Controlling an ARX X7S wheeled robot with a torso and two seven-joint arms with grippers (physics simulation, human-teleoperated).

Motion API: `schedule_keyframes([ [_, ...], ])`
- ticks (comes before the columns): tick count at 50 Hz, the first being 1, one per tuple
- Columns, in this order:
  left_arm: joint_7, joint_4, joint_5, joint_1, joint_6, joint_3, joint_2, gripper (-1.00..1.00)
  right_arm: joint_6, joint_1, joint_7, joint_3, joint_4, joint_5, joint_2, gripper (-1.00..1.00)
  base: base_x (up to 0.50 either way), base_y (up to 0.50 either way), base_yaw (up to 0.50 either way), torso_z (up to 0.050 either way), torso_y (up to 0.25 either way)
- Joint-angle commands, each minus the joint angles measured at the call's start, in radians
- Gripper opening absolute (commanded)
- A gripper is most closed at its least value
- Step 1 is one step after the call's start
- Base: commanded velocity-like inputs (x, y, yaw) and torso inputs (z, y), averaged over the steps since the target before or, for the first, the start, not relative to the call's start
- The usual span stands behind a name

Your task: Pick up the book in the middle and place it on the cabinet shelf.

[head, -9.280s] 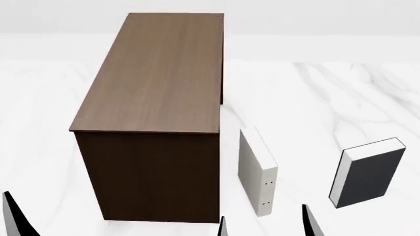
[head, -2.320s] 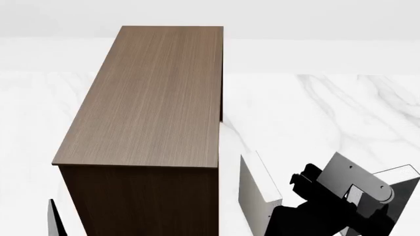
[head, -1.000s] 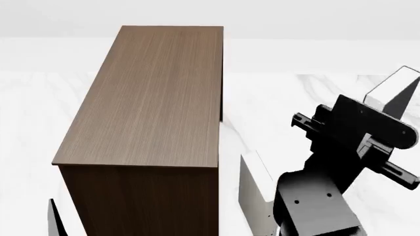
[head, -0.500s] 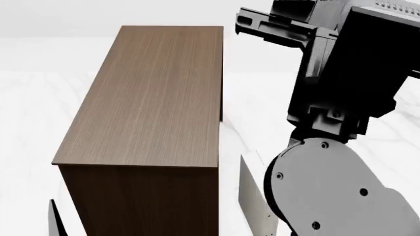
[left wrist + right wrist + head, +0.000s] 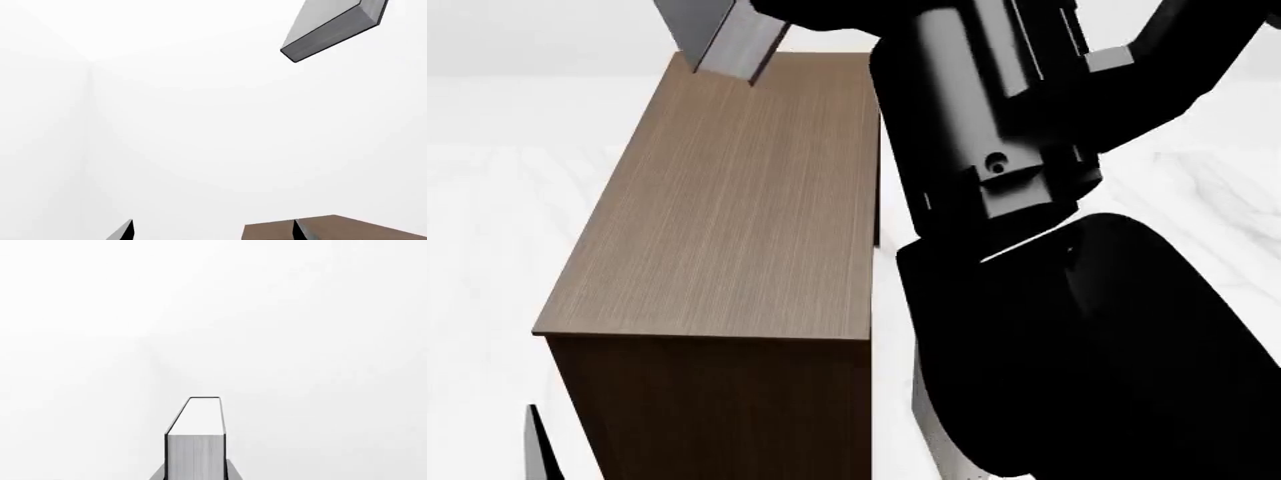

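1. The thick hardcover book with a dark grey cover and white page edges (image 5: 723, 35) hangs in the air above the far end of the tall rectangular cabinet of dark brown wood grain (image 5: 741, 215), clear of its flat lighter brown top and tilted, with one corner pointing down toward the far edge.
2. The right arm, black and bulky (image 5: 1028, 200), fills the right half of the head view and reaches up and across toward the book.
3. In the right wrist view the book (image 5: 195, 440) stands edge-on between the right gripper's (image 5: 195, 475) dark jaw tips, page edges facing the camera; the jaws appear closed against its covers, though only their tips show at the frame's edge.
4. The left wrist view shows the same book (image 5: 333, 27) high overhead, tilted, against the white wall.
5. The left gripper (image 5: 213, 231) is held low with its two dark fingertips (image 5: 123, 231) spread apart and nothing between them; a corner of the cabinet top (image 5: 347, 227) lies just beyond.
6. A pale off-white book (image 5: 941, 440) stands on the white marble floor (image 5: 507, 220) just beside the cabinet's near right corner, mostly hidden by the right arm.
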Motion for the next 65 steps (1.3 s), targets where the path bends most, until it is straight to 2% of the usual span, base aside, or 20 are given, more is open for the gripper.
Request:
schedule_keyframes([
  [1, 0.023, -0.002, 0.002, 0.0, 0.009, -0.018, 0.014, 1.0, -0.037, 0.057, -0.06, 0.085, 0.11, 0.181, -0.106, -1.0, 0.0, 0.0, 0.0, 0.0, 0.0],
  [17, 0.026, -0.005, -0.011, 0.003, 0.003, -0.009, 0.008, 1.0, -0.105, 0.182, -0.091, 0.005, 0.397, 0.229, -0.234, -1.0, 0.0, 0.0, 0.0, 0.0, 0.001],
  [29, 0.024, -0.002, -0.014, 0.008, 0.001, -0.004, 0.004, 1.0, -0.238, 0.328, -0.131, -0.136, 0.637, 0.224, -0.235, -1.0, 0.0, 0.0, 0.0, 0.0, 0.002],
  [45, 0.025, -0.019, -0.026, 0.005, 0.012, 0.006, -0.001, 1.0, -0.332, 0.404, -0.174, -0.225, 0.869, 0.272, -0.234, -1.0, 0.0, 0.0, 0.0, 0.0, 0.001],
  [56, 0.024, -0.006, -0.035, 0.005, -0.007, 0.003, -0.003, 1.0, -0.393, 0.443, -0.202, -0.297, 0.98, 0.342, -0.239, -1.0, 0.0, 0.0, 0.0, 0.001, 0.002],
  [65, 0.022, -0.004, -0.04, 0.004, -0.012, 0.003, -0.005, 1.0, -0.448, 0.515, -0.24, -0.426, 1.119, 0.47, -0.243, -1.0, 0.0, 0.0, 0.0, 0.0, 0.001],
])
